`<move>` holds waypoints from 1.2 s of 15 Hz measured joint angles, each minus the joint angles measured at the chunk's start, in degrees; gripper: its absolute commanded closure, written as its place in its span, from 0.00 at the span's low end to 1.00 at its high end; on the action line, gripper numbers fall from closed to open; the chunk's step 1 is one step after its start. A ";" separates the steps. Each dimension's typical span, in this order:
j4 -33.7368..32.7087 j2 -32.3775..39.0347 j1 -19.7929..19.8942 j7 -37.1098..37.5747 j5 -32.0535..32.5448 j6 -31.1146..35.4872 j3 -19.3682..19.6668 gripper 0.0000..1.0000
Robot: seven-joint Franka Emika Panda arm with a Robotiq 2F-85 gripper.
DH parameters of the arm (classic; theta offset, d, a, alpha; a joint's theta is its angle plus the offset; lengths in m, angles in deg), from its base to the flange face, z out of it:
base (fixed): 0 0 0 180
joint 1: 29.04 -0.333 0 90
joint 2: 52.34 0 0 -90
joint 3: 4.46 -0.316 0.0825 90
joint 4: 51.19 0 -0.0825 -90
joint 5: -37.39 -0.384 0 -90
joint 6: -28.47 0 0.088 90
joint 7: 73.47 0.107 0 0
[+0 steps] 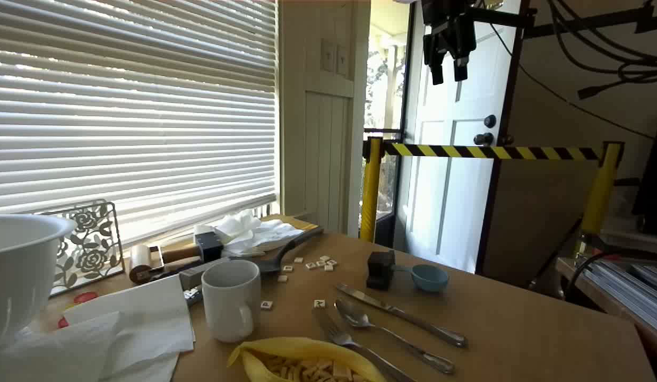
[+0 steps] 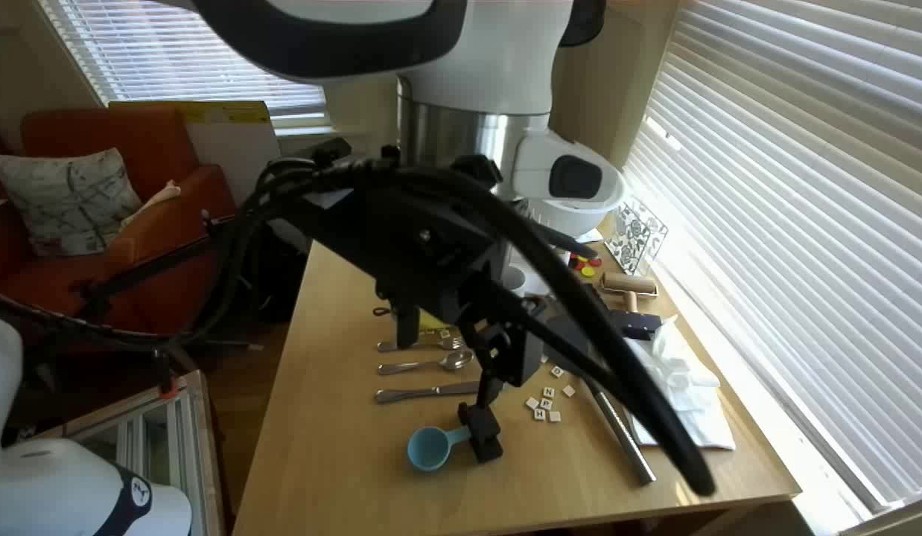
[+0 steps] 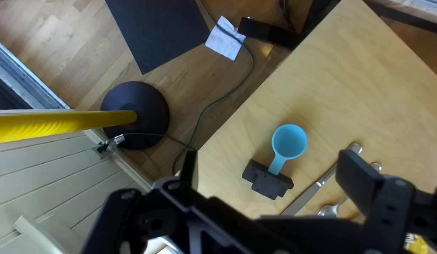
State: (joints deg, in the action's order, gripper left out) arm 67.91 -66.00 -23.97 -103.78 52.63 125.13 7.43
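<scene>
The gripper [image 1: 449, 76] hangs spread above the worktop [image 3: 345, 88], where the scoop [image 3: 289, 141] sits, its handle [image 3: 277, 164] meeting the block [image 3: 268, 181] that stands between it and the tiles [image 2: 548, 392], with knife [image 3: 320, 183] and spoon [image 3: 328, 211] lying near.

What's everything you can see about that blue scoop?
The blue scoop looks like plastic, with a round, deep bowl and a short, straight handle. The bowl faces up, with nothing visible inside. Its handle end meets a black block on the table; I can't tell whether the bowl touches the table too. The gripper isn't touching it.
</scene>
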 measured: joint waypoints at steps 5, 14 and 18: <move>0.00 0.00 0.00 0.00 0.00 0.00 0.00 0.00; -8.87 16.67 -2.69 24.75 -0.09 -6.99 -8.50 0.00; -19.44 30.45 -3.68 30.80 -0.47 -13.94 -9.41 0.00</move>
State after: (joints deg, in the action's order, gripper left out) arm 48.48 -35.55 -27.65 -72.98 52.15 111.19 -1.98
